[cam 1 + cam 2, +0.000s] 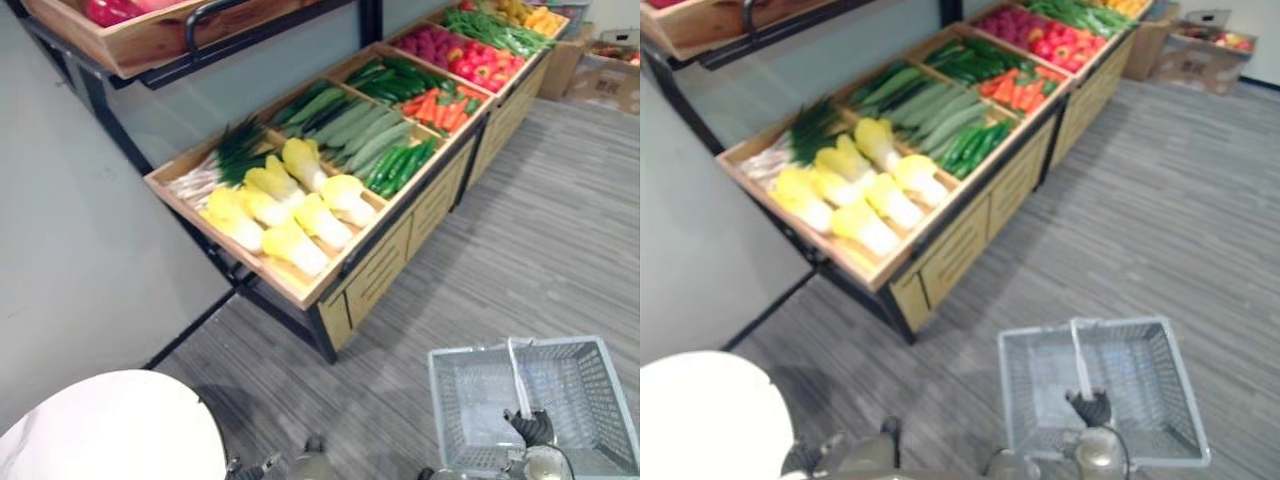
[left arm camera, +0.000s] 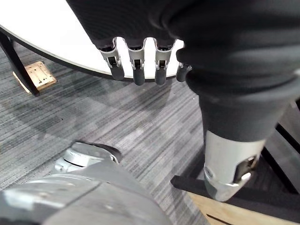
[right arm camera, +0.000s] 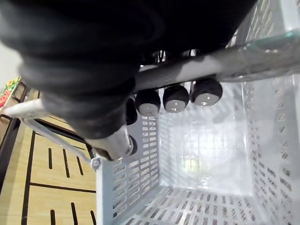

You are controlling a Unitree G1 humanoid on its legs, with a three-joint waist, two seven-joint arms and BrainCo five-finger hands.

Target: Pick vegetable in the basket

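A pale grey plastic basket [image 1: 590, 395] hangs at my lower right over the carpet, and its inside [image 3: 201, 154] is empty. My right hand [image 1: 530, 428] holds it from above, dark fingertips [image 3: 176, 97] curled round the basket's handle [image 3: 220, 61]. Ahead on the left, a wooden produce stand [image 1: 370, 270] carries yellow-white cabbages [image 1: 290, 205], scallions [image 1: 225, 160], long green gourds [image 1: 350, 125], small cucumbers [image 1: 400, 165] and carrots [image 1: 440, 105]. My left hand [image 2: 136, 65] hangs low beside a round table, fingers straight, holding nothing.
A white round table [image 1: 110, 430] stands at my lower left. An upper wooden shelf [image 1: 150, 35] juts out over the stand's left end. Red and green produce [image 1: 475, 60] fills the far bins, with cardboard boxes [image 1: 600, 75] beyond. Grey carpet [image 1: 520, 240] lies open on the right.
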